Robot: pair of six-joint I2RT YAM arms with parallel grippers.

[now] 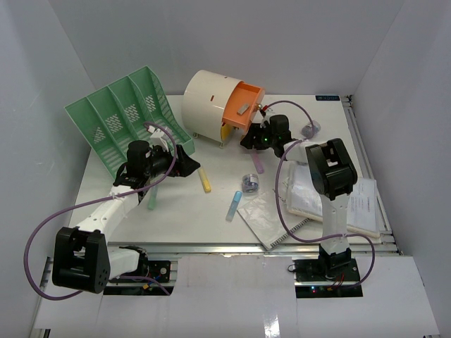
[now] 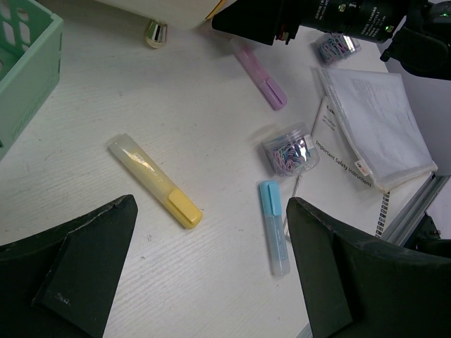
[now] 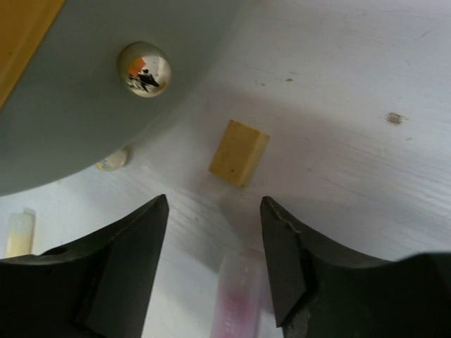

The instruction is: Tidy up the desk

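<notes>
Desk [image 1: 201, 211] long axis left-right; leaflet [image 2: 340, 160] "Important Safety Instructions"; left gripper [image 2: 211, 243] wide, right gripper [image 3: 213, 211] less wide, both empty.

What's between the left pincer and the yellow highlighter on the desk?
Nothing visible. The left pincer hangs open near the yellow highlighter, which lies on bare desk; the blue highlighter lies apart from it.

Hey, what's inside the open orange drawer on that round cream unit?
One small grey oblong piece lies in the orange drawer. The drawer's inner end sits within the cream unit, so anything there is hidden.
</notes>
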